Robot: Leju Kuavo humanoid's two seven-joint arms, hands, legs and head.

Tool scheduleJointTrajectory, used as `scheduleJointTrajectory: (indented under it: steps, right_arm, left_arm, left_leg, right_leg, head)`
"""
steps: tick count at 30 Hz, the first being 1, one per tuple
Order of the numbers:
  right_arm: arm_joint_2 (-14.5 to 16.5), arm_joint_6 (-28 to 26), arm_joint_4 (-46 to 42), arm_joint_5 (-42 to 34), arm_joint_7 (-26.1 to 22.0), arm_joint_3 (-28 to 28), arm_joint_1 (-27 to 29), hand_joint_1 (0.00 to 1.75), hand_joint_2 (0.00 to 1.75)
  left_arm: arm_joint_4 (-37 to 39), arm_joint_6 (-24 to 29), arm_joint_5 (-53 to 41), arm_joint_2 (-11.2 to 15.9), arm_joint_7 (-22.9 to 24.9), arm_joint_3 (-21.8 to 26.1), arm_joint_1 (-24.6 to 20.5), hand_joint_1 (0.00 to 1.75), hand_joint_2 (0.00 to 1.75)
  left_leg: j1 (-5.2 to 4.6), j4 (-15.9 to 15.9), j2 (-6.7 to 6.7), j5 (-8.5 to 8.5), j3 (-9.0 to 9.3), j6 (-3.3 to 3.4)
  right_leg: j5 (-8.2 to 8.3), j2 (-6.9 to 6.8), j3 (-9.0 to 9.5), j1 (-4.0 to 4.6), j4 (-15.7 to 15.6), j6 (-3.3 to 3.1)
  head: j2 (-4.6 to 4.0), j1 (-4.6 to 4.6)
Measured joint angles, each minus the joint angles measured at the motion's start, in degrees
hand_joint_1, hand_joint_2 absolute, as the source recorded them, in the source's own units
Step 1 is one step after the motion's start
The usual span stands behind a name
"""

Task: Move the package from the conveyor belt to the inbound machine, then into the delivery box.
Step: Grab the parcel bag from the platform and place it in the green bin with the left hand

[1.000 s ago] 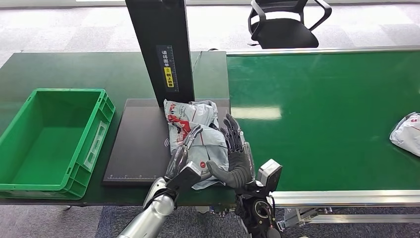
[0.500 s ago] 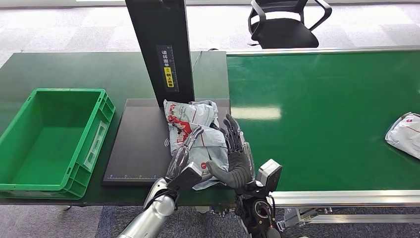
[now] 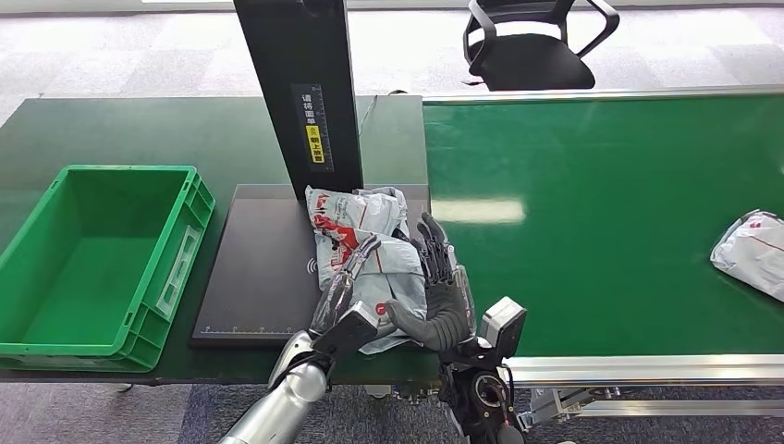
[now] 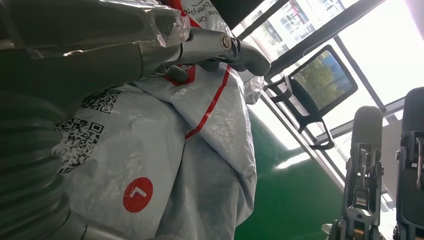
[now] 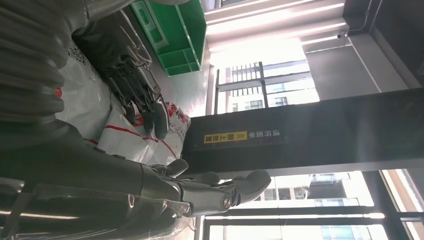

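A crumpled grey package [image 3: 368, 242] with red print lies on the black plate [image 3: 259, 277] of the inbound machine, at the foot of its dark column [image 3: 300, 92]. My left hand [image 3: 344, 289] rests on the package's left side with its fingers stretched along it. My right hand [image 3: 442, 289] stands against the right side, fingers [image 3: 431, 242] spread upward and the thumb pointing at the package. In the left wrist view the package [image 4: 150, 150] lies against my palm, under one silver finger [image 4: 220, 47]. The right wrist view shows my right hand [image 5: 100, 175] stretched open beside the package [image 5: 125, 135].
An empty green delivery box [image 3: 199, 208] stands to the left of the plate. The green conveyor belt [image 3: 601, 185] runs on the right and carries a second grey package [image 3: 751, 252] near its right end. A black office chair [image 3: 532, 42] stands behind the belt.
The second package on the belt has travelled a little to the left. Both hands and the package on the plate have stayed where they were.
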Motion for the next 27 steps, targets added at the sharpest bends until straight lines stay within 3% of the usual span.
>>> scheduleJointTrajectory:
  steps: [10,14,16,20,22,27]
  right_arm:
    - [0.00,-0.01,0.00,0.00,0.00,0.00,0.00,0.00,1.75]
    - [0.00,-0.02,0.00,0.03,-0.01,0.00,0.00,0.00,1.75]
    - [0.00,0.02,-0.16,0.62,0.08,0.01,0.07,0.00,1.75]
    - [-0.17,0.02,-2.22,2.25,2.12,-0.74,0.50,0.00,1.75]
    - [-0.43,-0.10,-2.71,2.47,2.88,-1.64,0.74,0.00,1.75]
    - [-0.55,-0.31,-3.15,2.54,3.16,-2.58,1.34,0.00,1.75]
  left_arm:
    - [0.01,0.00,0.00,-0.02,0.00,0.00,-0.01,0.00,1.75]
    - [0.04,-0.26,-0.24,-0.03,0.26,-0.01,-0.02,1.75,1.75]
    - [1.93,-3.40,-3.63,-0.13,4.08,-0.93,-1.33,1.75,1.75]
    - [9.78,-12.43,-16.69,-0.72,22.05,-7.92,-7.62,1.75,1.75]
    - [11.29,-12.97,-17.88,-0.79,24.73,-10.05,-9.54,1.75,1.75]
    - [13.73,-13.00,-18.10,-0.81,25.51,-12.67,-11.94,1.75,1.75]
  left_leg:
    - [0.00,0.00,0.00,0.00,0.00,0.00]
    - [0.00,0.00,0.00,0.00,0.00,0.00]
    - [0.00,0.01,-0.13,0.02,-0.02,0.02]
    - [-0.01,-0.03,-0.75,0.03,0.26,0.09]
    - [-0.04,-0.04,-0.80,-0.03,0.51,0.12]
    - [-0.07,-0.04,-0.81,-0.03,0.77,0.15]
  right_leg:
    - [0.00,0.00,0.00,0.00,0.00,0.00]
    - [0.00,0.00,-0.01,0.00,0.00,0.00]
    - [-0.02,-0.13,0.03,0.00,-0.01,0.02]
    - [-0.18,-0.76,0.77,-0.02,-0.09,0.12]
    - [-0.22,-0.79,1.08,-0.04,-0.13,0.14]
    - [-0.22,-0.81,1.32,-0.08,-0.15,0.16]
  head:
    - [0.00,0.00]
    - [0.00,-0.01]
    - [0.00,-0.02]
    - [0.00,0.08]
    - [0.00,0.09]
    - [0.00,0.07]
